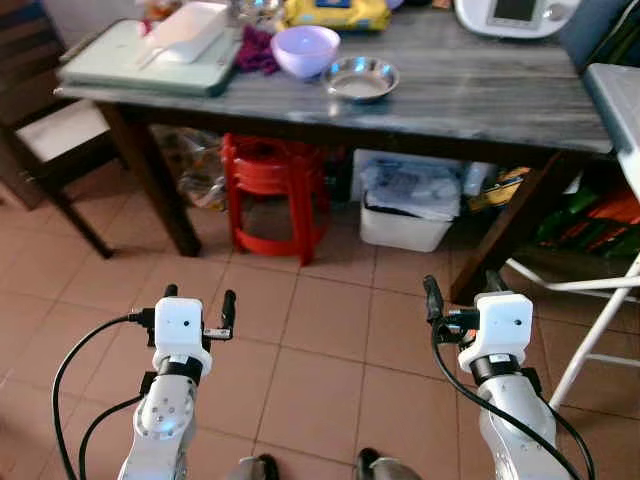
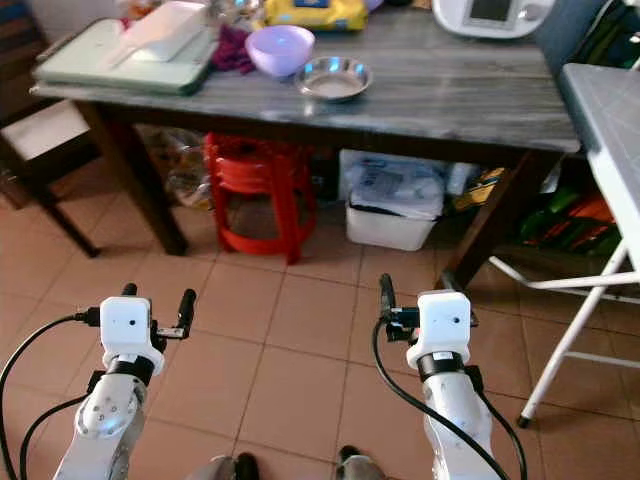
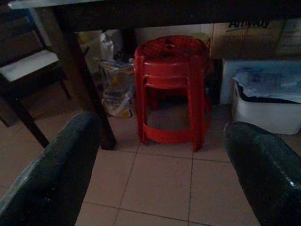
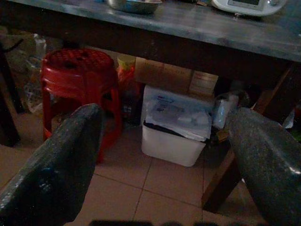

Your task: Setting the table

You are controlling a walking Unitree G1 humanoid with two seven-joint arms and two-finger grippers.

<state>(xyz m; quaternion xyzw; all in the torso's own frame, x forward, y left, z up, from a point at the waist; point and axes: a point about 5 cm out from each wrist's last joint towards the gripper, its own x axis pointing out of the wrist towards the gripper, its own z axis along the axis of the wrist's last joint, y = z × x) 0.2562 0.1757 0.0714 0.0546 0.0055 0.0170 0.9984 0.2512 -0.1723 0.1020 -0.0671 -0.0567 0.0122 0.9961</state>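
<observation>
At the far left a dark wooden chair [image 1: 45,140] with a pale seat stands beside the surface [image 1: 480,95], cut off by the frame edge. The surface is a grey, marbled top on dark legs. On its left end lies one pale green tray [image 1: 130,65] with a white oblong object [image 1: 185,32] on it; what that object is cannot be made out. Next comes a crumpled purple cloth [image 1: 257,50], then one lilac bowl [image 1: 305,50], and just beside it one shallow metal bowl [image 1: 360,78], the two near each other but apart. Behind them sits a yellow packet [image 1: 335,13], cut off at the top. Further right one white appliance [image 1: 515,14] with a screen is also cropped.

Under the surface stand red plastic stools [image 3: 171,89], stacked; their exact count is hard to tell. To their right is one white bin [image 1: 405,215] with crumpled plastic on top, and cardboard boxes [image 4: 176,75] behind it. At the far right a white folding frame [image 1: 590,330] and the corner of a pale top [image 1: 620,100] are partly out of view.

Low in front, over the terracotta floor tiles [image 1: 320,330], the left gripper [image 1: 199,304] hangs with its jaws wide and holding nothing; the right gripper [image 1: 462,291] likewise has its jaws wide and holding nothing. Both are well apart from the bowls.
</observation>
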